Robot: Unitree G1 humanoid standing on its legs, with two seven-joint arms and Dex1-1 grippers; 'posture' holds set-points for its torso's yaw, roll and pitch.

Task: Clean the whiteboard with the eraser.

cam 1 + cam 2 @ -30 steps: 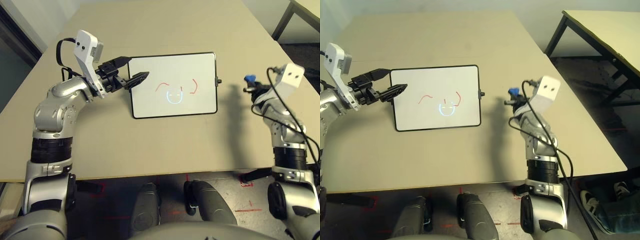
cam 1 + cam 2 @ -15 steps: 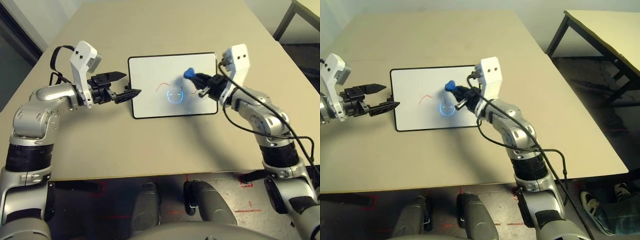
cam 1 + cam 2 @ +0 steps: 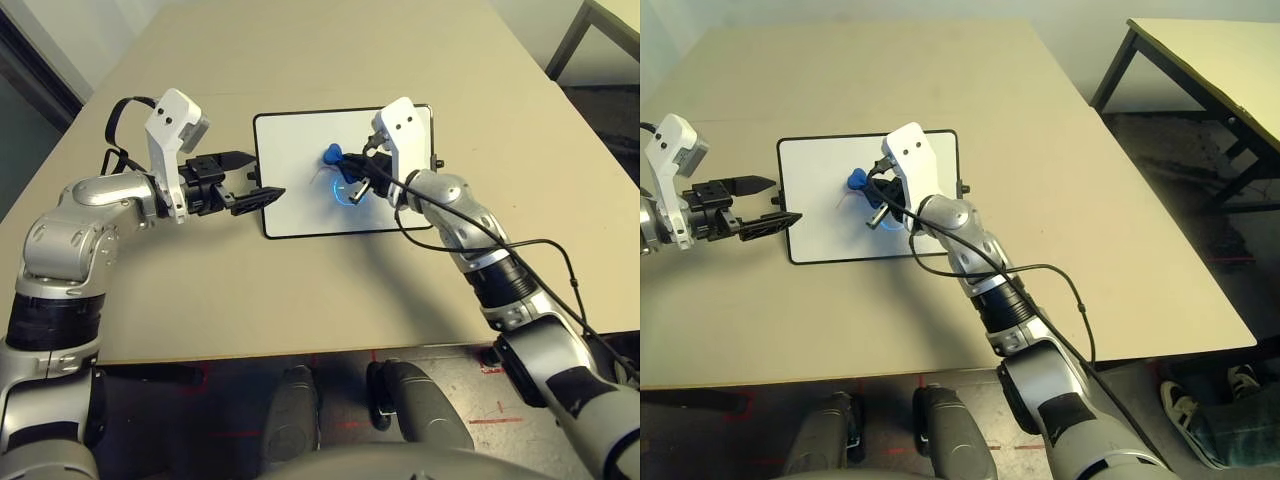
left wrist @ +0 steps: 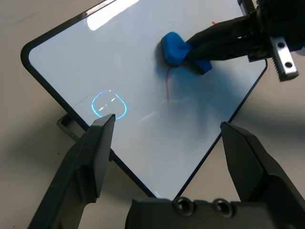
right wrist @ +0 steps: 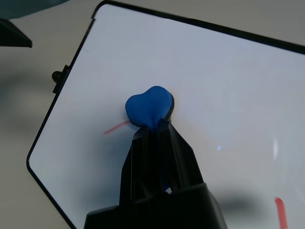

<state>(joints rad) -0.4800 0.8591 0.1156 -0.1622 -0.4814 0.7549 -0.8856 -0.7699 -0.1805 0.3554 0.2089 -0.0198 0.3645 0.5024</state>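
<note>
Newly swung in from the right, the right claw (image 5: pixel 153 128) grips the eraser (image 5: pixel 148 106) by a red mark (image 4: pixel 167 88) on the whiteboard (image 3: pixel 300 212), apparently positioned for wiping, the left claw (image 3: pixel 269 175) open.

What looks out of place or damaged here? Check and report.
Nothing looks spilled or broken. The whiteboard lies flat on the table, and the eraser sits in the right gripper's closed jaws. Red marks remain, as expected mid-cleaning.

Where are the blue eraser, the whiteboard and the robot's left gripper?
Blue eraser (image 5: pixel 149 106): right wrist view, on its rounded end.
Whiteboard (image 3: pixel 290 215): left eye view, on its white surface.
Left gripper (image 4: pixel 167 125): left wrist view, between its fingertips.
</note>
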